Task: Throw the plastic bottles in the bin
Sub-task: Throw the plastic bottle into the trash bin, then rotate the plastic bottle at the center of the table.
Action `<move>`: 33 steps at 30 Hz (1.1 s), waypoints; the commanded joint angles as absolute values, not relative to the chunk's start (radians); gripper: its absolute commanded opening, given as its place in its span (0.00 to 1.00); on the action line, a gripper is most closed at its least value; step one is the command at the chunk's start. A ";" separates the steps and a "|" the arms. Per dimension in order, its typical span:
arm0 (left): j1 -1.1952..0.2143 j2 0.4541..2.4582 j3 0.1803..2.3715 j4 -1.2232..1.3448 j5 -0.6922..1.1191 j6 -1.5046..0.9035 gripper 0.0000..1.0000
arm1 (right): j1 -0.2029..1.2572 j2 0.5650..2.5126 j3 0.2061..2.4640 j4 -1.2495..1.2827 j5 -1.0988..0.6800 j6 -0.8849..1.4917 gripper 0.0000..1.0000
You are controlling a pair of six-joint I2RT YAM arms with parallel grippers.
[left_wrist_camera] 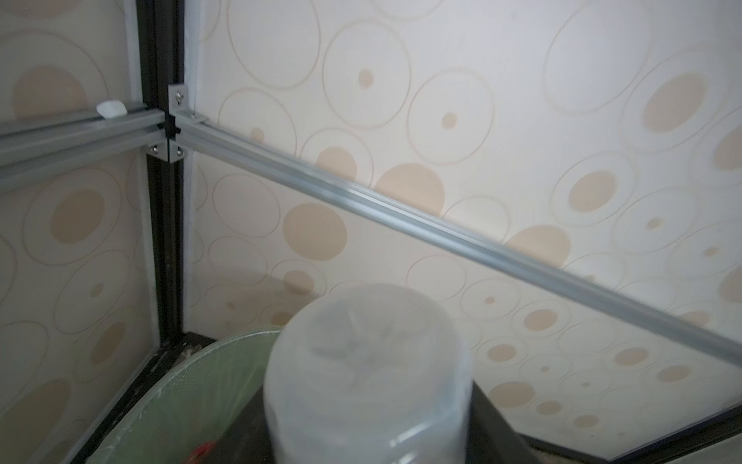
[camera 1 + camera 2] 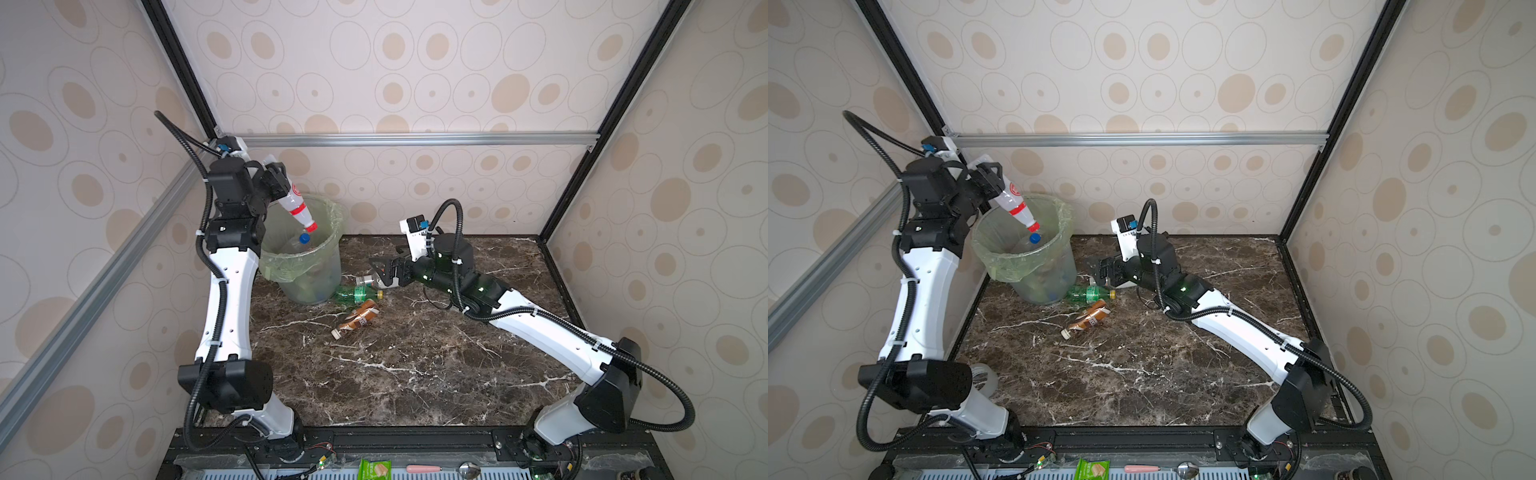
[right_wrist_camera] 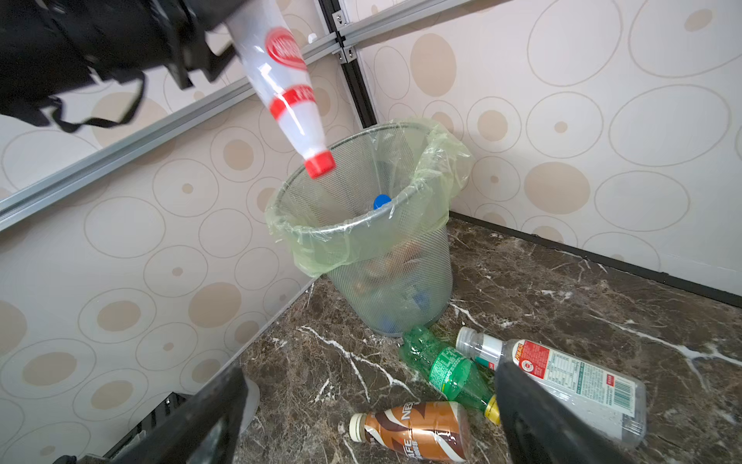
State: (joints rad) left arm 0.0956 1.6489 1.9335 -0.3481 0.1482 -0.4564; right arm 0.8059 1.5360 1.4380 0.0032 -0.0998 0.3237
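My left gripper (image 2: 276,178) is raised over the bin (image 2: 320,286), a pale-green lined mesh bucket in the far left corner. A clear bottle with red-white label (image 2: 297,203) sits between its fingers, red cap down over the rim. This bottle (image 1: 369,361) is blurred, so the grip is unclear. A blue-capped bottle (image 2: 304,238) lies inside the bin. My right gripper (image 2: 380,270) is open, raised over the table beside the bin. One finger covers part of a clear red-labelled bottle (image 3: 574,377). A green bottle (image 3: 445,371) and a brown bottle (image 3: 413,430) lie next to it.
The bin (image 2: 1034,274) stands tight against the two patterned walls, with an aluminium rail (image 2: 415,139) across the back wall above it. A green snack packet (image 2: 374,469) and a pink-handled spoon (image 2: 436,468) lie on the front ledge.
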 commanded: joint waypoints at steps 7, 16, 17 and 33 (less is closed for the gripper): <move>0.092 1.800 2.116 -0.598 0.129 -0.398 0.99 | 0.812 1.513 1.427 0.003 -0.085 0.300 0.99; -0.015 1.647 1.977 -0.484 0.165 -0.413 0.99 | 0.812 1.531 1.417 0.003 -0.086 0.319 0.99; -0.038 1.631 1.957 -0.466 0.157 -0.411 0.99 | 0.813 1.528 1.412 -0.001 -0.076 0.318 0.99; -0.318 1.632 1.793 -0.351 0.125 -0.404 0.99 | 0.701 1.410 1.193 -0.087 0.052 0.391 1.00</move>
